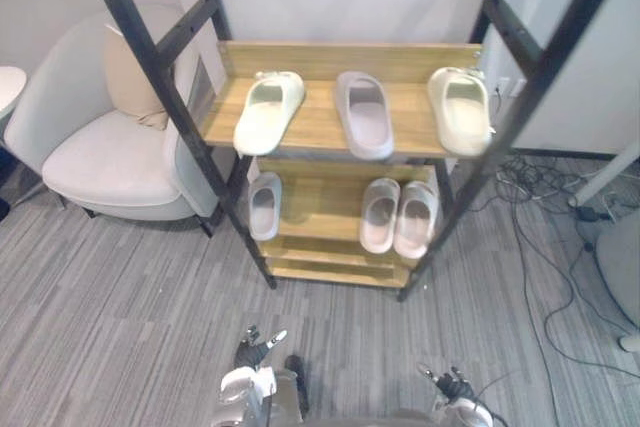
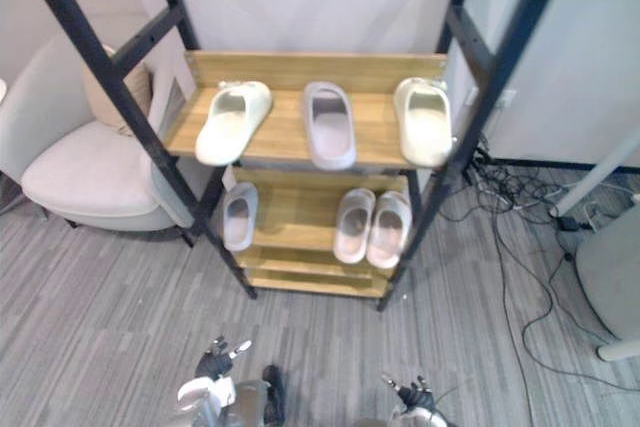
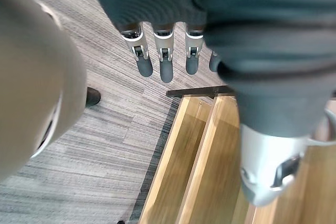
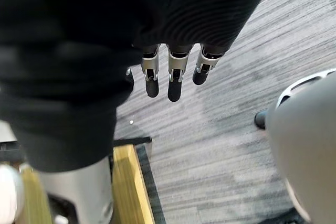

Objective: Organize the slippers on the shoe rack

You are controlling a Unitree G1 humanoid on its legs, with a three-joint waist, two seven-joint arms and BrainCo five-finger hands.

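The left hand (image 1: 252, 351) hangs low over the grey striped carpet (image 1: 120, 317); in its wrist view its fingers (image 3: 165, 66) run straight and a little apart, holding nothing; the right hand (image 1: 452, 384) hangs low at the other side, its fingers (image 4: 175, 85) straight and loose, also empty; both hands are well apart from the shelves.

Ahead stands the shoe rack of pale wooden shelves in a black metal frame (image 1: 318, 129). Three slippers lie in a row on its upper shelf: a cream foam slipper (image 1: 268, 110) at the left, lying askew with its near end at the front edge; a lilac-grey foam slipper (image 1: 364, 113) in the middle; a second cream slipper (image 1: 460, 108) at the right end. On the lower shelf a lone lilac-grey slipper (image 1: 264, 205) lies at the left; at the right, one pale pink foam slipper (image 1: 380, 214) lies touching another pale pink slipper (image 1: 416, 219), side by side.

Left of the rack sits a pale grey upholstered armchair (image 1: 110, 162) with a beige cushion (image 1: 130, 77); to the right, black cables (image 1: 530, 182) tangle on the floor.
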